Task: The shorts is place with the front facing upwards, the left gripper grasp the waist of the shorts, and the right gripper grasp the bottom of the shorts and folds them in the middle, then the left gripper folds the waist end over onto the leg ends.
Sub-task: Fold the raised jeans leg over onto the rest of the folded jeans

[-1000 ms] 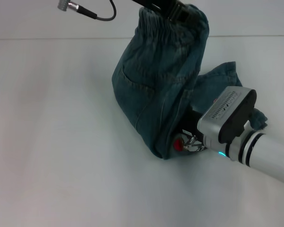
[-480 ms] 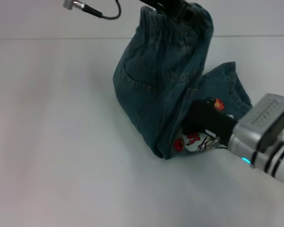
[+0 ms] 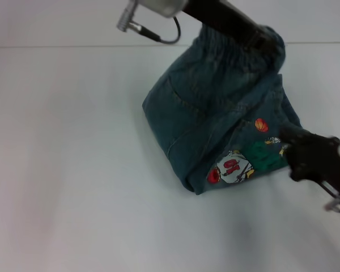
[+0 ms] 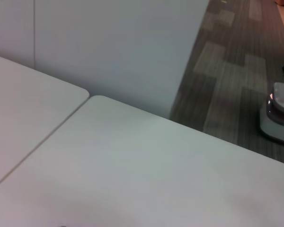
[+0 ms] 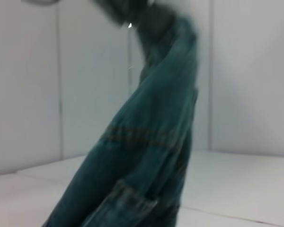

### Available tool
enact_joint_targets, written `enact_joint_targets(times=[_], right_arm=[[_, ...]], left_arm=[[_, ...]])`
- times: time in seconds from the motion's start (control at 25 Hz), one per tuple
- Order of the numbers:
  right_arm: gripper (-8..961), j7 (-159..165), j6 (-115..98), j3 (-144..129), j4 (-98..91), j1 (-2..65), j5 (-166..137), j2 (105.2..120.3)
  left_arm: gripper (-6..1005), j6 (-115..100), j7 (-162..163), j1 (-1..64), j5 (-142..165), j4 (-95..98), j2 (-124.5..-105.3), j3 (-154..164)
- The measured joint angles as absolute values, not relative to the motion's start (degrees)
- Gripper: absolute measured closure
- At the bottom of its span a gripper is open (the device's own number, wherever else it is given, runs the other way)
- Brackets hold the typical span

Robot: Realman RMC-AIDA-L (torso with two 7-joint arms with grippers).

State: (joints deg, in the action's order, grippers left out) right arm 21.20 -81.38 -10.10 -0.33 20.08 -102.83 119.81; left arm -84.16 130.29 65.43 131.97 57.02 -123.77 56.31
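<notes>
White worktop all round, and the left gripper has its fingers clamped on the waist of the shorts, holding it aloft while the shorts drape down to a fold resting on the surface. The right gripper sits beside the cartoon print; whether its fingers are apart I cannot tell. Judging by this, the final fold is in hand, and next the waist needs carrying over and lowering onto the leg ends.

Denim shorts, waist lifted
</notes>
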Motion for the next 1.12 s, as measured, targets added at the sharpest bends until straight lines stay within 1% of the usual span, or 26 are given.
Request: enact_joint_targets(times=[0.24,0.84,1.12], right_arm=[[947,24.21,-87.0,-9.54,-4.76,14.42,-102.91,119.71],[947,24.51,-87.8,-9.59,-5.1,12.46,-103.08,119.7],[946,24.52,-88.24,-10.03,-4.63,12.32,-103.2,119.77]], left_arm=[[961,-78.03,131.2,67.18,130.49,50.8,-124.29,60.89],[961,-64.81,131.8,67.43,118.52,45.84,-124.61,72.7],[889,-58.33,130.75,66.98,115.47,44.3,-124.62,77.02]])
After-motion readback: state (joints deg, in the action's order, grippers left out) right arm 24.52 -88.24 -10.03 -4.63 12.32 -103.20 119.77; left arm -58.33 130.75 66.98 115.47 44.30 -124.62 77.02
